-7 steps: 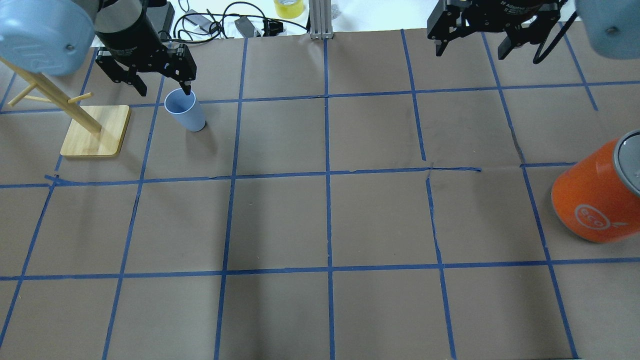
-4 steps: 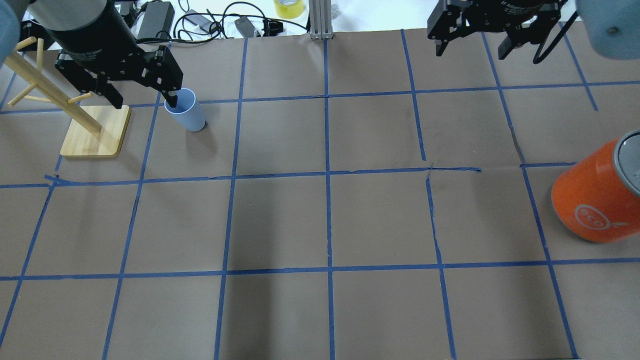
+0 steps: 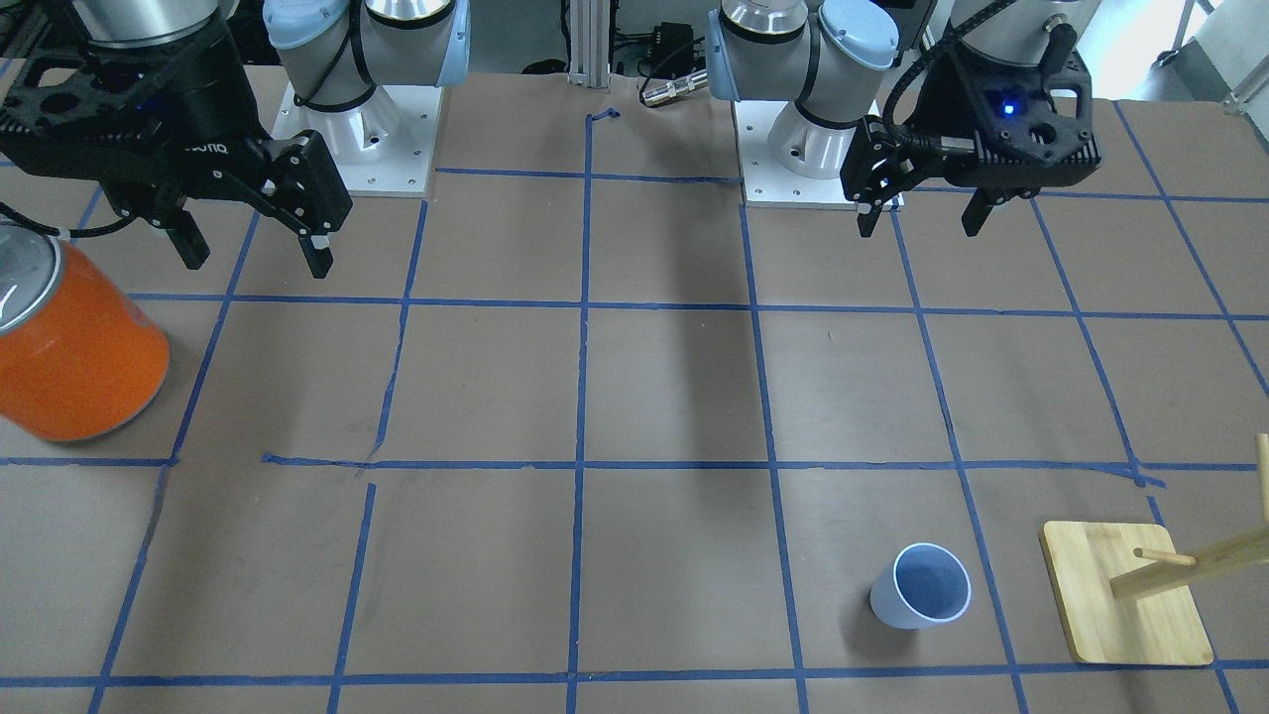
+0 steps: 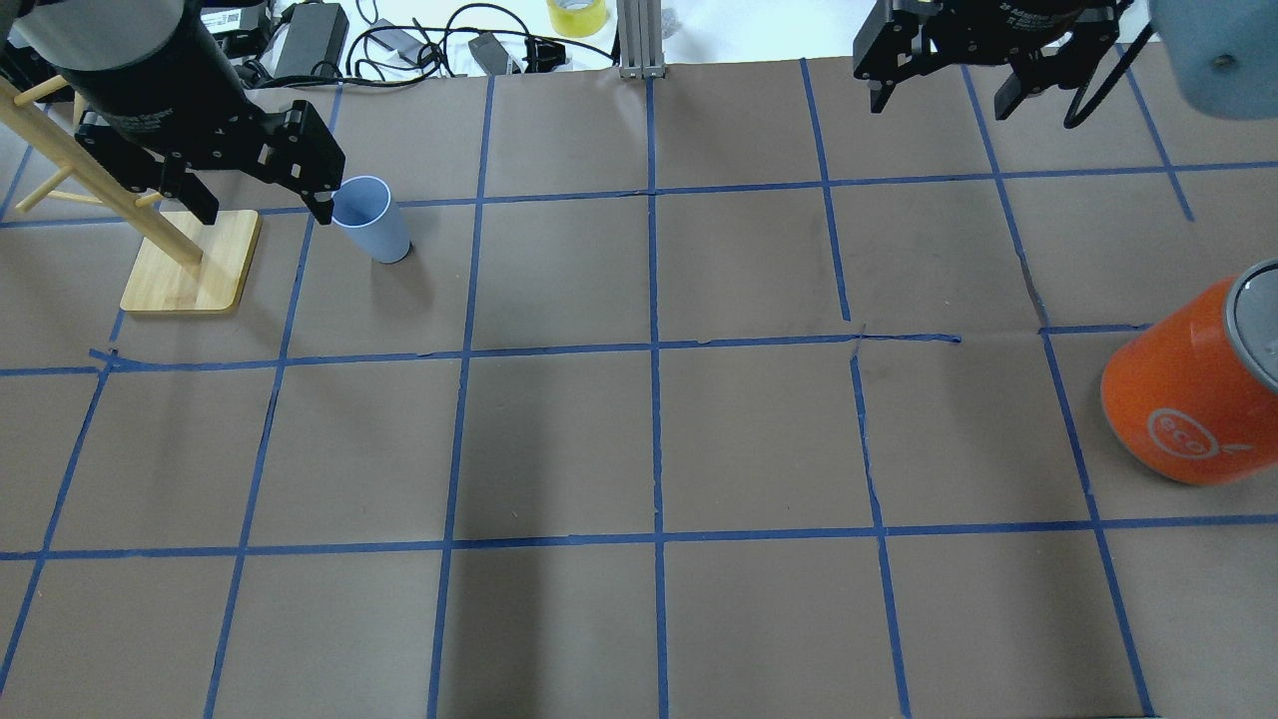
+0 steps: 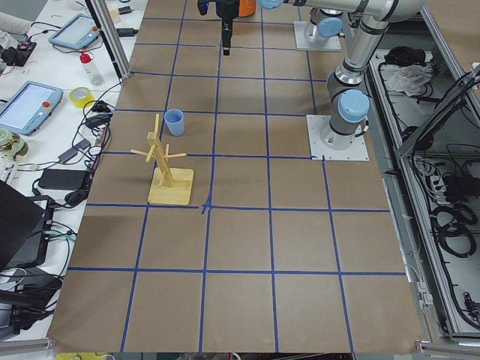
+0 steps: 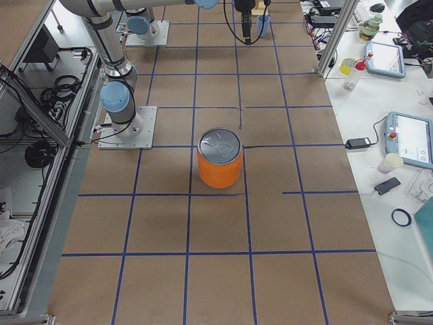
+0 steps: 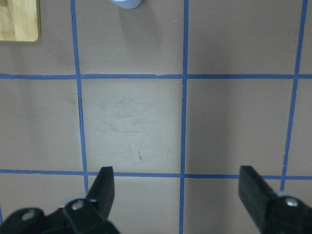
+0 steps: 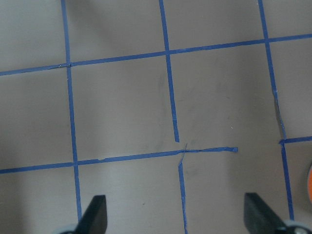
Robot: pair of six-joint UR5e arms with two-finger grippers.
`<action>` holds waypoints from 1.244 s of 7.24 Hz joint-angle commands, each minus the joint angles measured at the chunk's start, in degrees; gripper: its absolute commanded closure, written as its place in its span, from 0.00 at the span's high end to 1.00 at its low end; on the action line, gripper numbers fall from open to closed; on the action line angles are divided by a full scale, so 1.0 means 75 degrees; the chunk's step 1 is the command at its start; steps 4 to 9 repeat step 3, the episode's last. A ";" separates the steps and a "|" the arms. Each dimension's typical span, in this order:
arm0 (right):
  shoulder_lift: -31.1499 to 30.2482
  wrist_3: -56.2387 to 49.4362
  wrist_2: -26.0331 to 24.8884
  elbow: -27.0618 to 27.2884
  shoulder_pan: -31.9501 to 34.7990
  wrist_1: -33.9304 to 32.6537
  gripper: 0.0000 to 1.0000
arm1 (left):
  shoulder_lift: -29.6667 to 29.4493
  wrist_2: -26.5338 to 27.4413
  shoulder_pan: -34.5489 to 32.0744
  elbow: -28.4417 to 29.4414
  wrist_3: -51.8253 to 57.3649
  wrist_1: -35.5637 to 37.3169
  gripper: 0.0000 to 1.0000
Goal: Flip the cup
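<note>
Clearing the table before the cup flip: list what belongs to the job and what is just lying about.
Job: cup, upright, mouth up; left claw, open, empty.
Lying about: can; rack; tape roll; right claw, open, empty.

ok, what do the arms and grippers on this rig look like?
The left arm and right arm are silver-grey tubes with pale blue joint caps, on pale mounting plates. The left gripper and right gripper are black, angular and two-fingered, with white lettering on their bodies. A blue light glows on the left wrist housing. A black cable runs to each gripper.
</note>
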 commanded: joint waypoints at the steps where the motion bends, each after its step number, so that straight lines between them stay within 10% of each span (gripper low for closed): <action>1: 0.0000 0.0000 0.0000 0.0001 0.0000 0.0000 1.00 | 0.0007 -0.0005 0.0004 -0.0033 -0.0027 0.0037 0.92; 9: 0.0000 0.0000 0.0000 0.0001 0.0000 0.0000 1.00 | -0.0028 -0.0017 -0.0008 -0.0033 -0.0121 0.0037 0.92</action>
